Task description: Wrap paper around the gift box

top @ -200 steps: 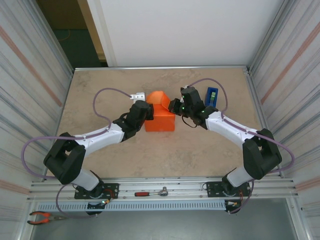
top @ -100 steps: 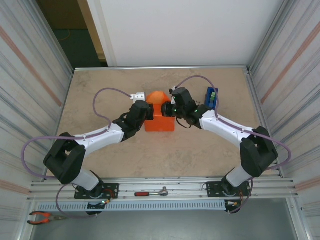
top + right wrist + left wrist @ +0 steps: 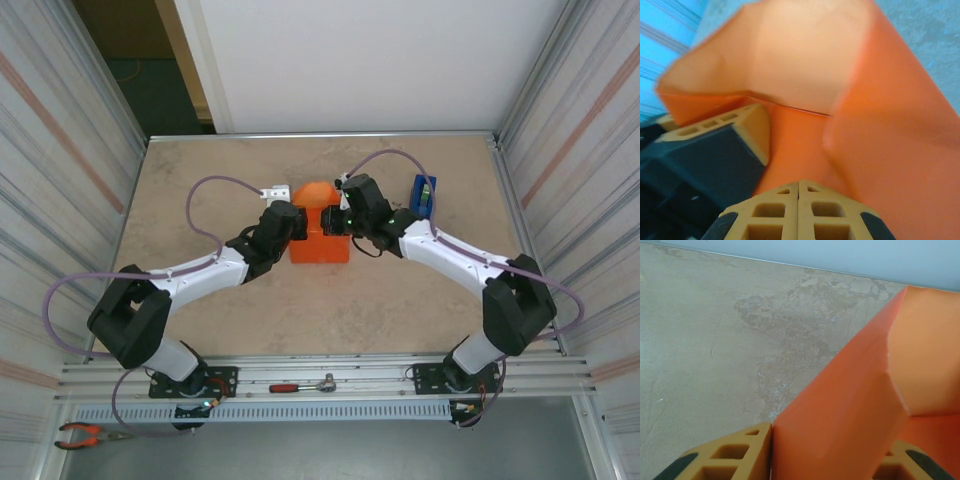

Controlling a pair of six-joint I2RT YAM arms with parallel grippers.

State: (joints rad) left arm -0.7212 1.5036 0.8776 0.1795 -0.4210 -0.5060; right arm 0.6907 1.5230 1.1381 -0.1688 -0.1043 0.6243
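The gift box [image 3: 320, 246] is a bright orange paper-skinned block in the middle of the table. Its far end carries a raised flap of the paper [image 3: 315, 191]. My left gripper [image 3: 294, 228] is shut on the box's left part; in the left wrist view the orange block [image 3: 850, 410] fills the gap between the tan fingers [image 3: 735, 457]. My right gripper [image 3: 342, 216] is shut, empty, over the middle of the box. In the right wrist view its closed tips [image 3: 798, 192] rest on orange paper [image 3: 805, 55] that curls up around them, with the left gripper's finger [image 3: 747, 127] close by.
A blue tape dispenser [image 3: 423, 193] stands right of the right gripper. The small white piece [image 3: 270, 191] just left of the flap is the left arm's camera mount. A ratchet [image 3: 305, 385] lies on the front rail and pliers [image 3: 85, 434] at the near left. Corrugated walls close both sides.
My right gripper has moved left over the middle of the box, pushing the raised flap inward and lower. The left gripper and the box have stayed put.
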